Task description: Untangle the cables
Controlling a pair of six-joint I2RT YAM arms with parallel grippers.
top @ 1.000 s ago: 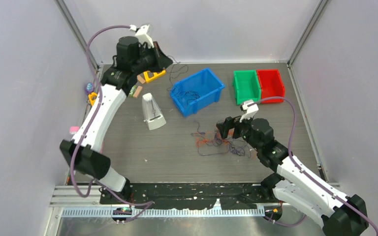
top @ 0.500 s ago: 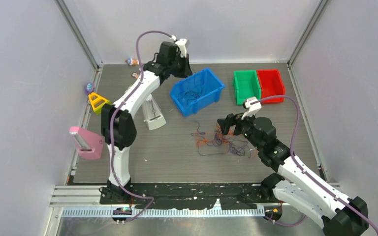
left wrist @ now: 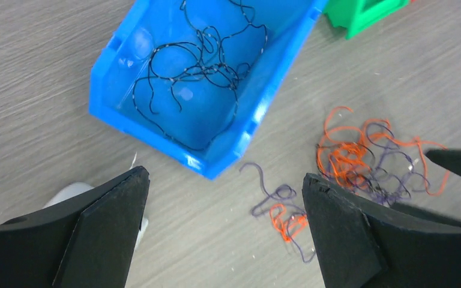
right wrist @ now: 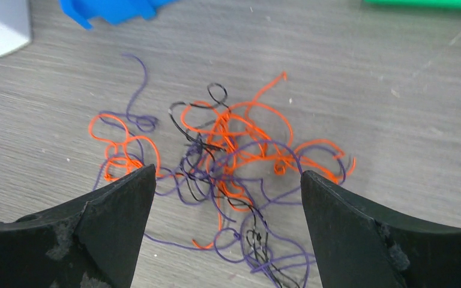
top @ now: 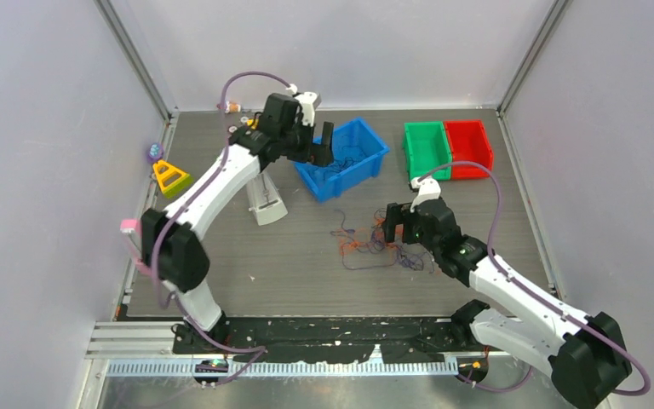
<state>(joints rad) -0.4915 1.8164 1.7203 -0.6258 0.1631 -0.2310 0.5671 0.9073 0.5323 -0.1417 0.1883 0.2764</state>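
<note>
A tangle of thin orange, purple and black cables (top: 376,247) lies on the grey table between the arms. It fills the right wrist view (right wrist: 231,150) and shows at the right of the left wrist view (left wrist: 366,159). A small orange and purple strand (left wrist: 282,213) lies just apart from it. A loose black cable (left wrist: 195,66) rests inside the blue bin (top: 366,162). My left gripper (top: 322,143) hovers open over the bin's near-left corner (left wrist: 225,174), holding nothing. Just above the tangle's right side my right gripper (top: 389,223) stands open (right wrist: 228,171), with the cables showing between its fingers.
A green bin (top: 427,149) and a red bin (top: 468,146) stand side by side at the back right. A white wedge-shaped object (top: 264,200) stands left of the blue bin. A yellow triangle (top: 170,177), a pink object (top: 129,226) and small toys (top: 154,152) lie along the left edge.
My left arm came down toward the blue bin and its gripper opened, leaving the black cable in the bin. My right gripper moved slightly down over the tangle.
</note>
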